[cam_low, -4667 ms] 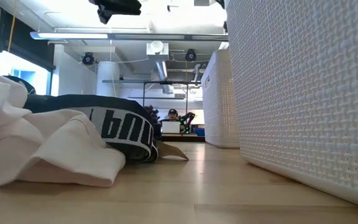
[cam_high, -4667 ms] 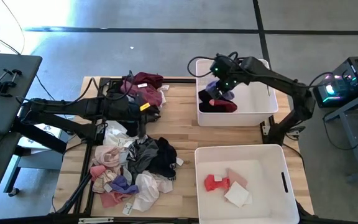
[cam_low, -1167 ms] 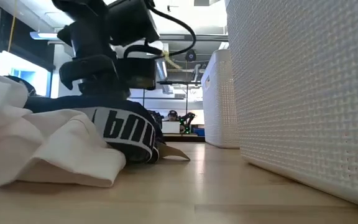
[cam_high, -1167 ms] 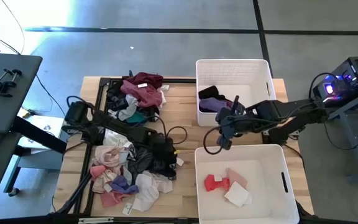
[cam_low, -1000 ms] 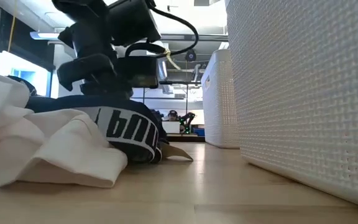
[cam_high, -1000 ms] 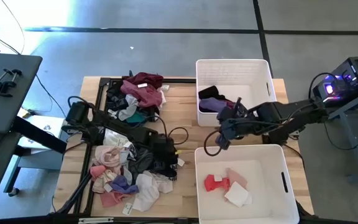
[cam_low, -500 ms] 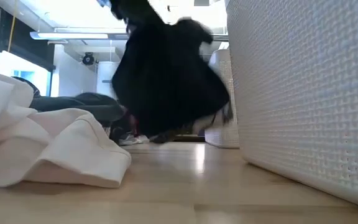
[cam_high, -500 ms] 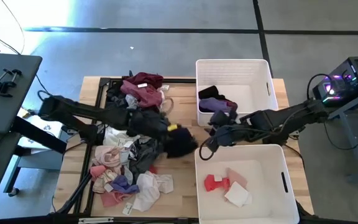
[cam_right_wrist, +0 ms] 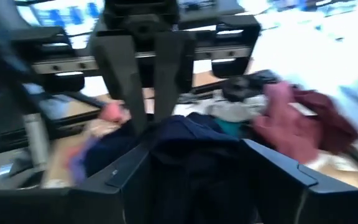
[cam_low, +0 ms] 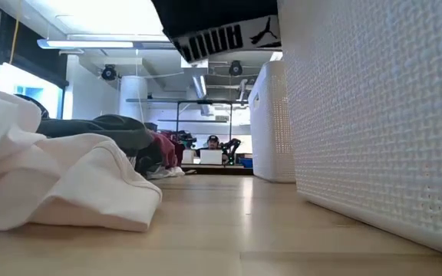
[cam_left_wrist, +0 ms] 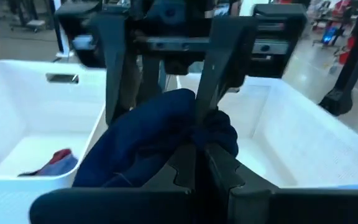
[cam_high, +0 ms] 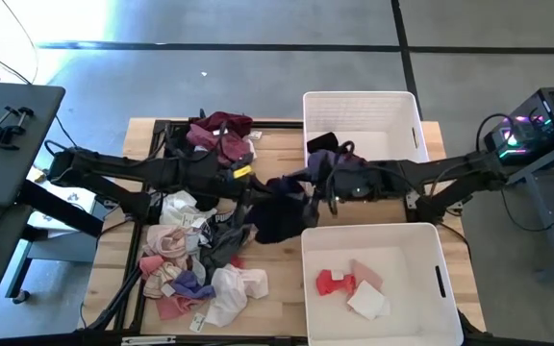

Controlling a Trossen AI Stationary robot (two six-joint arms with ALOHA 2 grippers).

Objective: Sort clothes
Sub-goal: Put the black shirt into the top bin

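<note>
while both arms reach toward the middle of the wooden table (cam_high: 287, 161), a dark navy-black garment (cam_high: 279, 213) hangs between them, above the gap that separates the clothes from the two white bins. the left gripper (cam_high: 258, 195) comes in from the left side and its fingers are pressed together on a bunched fold of the dark garment, as the left wrist view shows, where the cloth (cam_left_wrist: 160, 140) is pinched at the fingertips with the other arm's gripper facing it close behind. the right gripper (cam_high: 314, 188) comes in from the right side, just in front of the far bin (cam_high: 404, 161), and the right wrist view shows its two fingers spread wide on either side of the same dark cloth (cam_right_wrist: 185, 149) rather than pinching it. in the low view a black piece with a white-striped waistband (cam_low: 219, 37) hangs at the top edge, clear of the tabletop. the rest of the clothes sit on the left half of the table: a maroon and pink heap (cam_high: 221, 136) at the far side, and a nearer pile of white, pink, grey and purple pieces (cam_high: 198, 269). the far bin holds a black and a purple item (cam_high: 323, 144) in its left corner, and the near bin (cam_high: 431, 317) holds a red piece (cam_high: 331, 283) and a white piece (cam_high: 367, 300).
</note>
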